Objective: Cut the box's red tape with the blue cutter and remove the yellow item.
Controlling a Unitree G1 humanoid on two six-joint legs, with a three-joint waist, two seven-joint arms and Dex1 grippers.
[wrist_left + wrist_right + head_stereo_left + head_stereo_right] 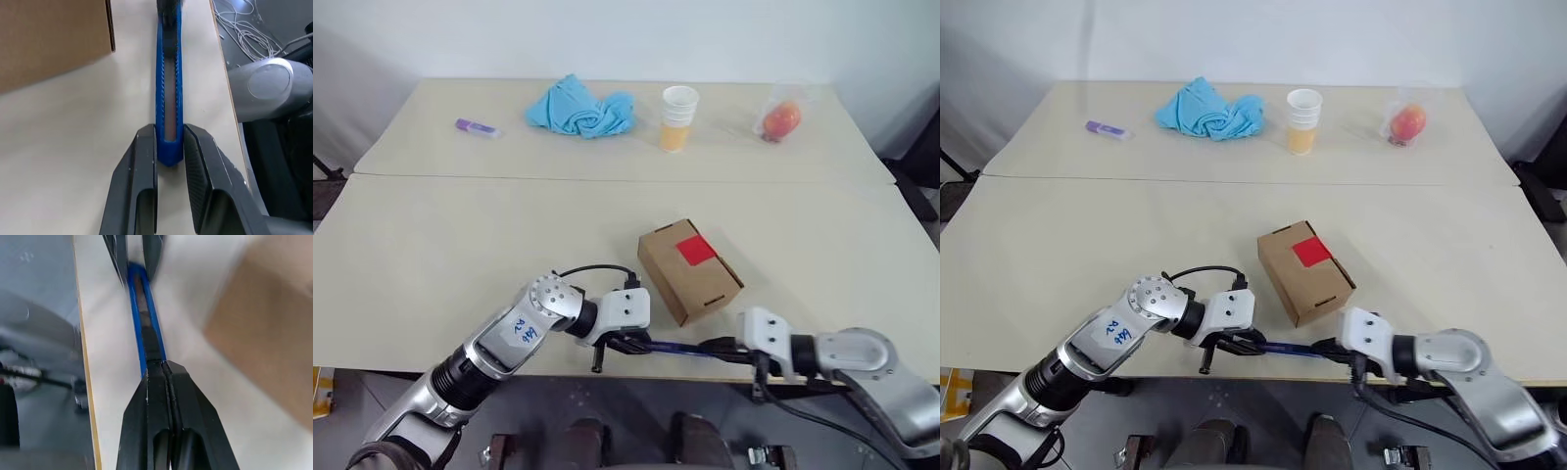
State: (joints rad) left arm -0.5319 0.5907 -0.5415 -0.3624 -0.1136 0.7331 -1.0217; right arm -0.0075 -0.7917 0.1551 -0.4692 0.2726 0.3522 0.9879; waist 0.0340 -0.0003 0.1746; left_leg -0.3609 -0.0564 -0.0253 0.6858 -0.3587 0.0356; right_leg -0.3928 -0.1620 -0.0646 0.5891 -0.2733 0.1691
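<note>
Cutter (168, 98) just beside box (689, 270), left gripper (169, 161) and right gripper (157, 369) clamping opposite ends; blade-extending step, next cut tape (696, 250).

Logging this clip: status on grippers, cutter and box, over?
Left gripper shut on one end of the blue cutter, right gripper shut on the other. Cutter at table edge, beside the box. Red tape uncut. Nothing in the way.

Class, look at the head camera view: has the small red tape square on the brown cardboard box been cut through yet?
No: the red tape square lies whole on the closed cardboard box.
</note>
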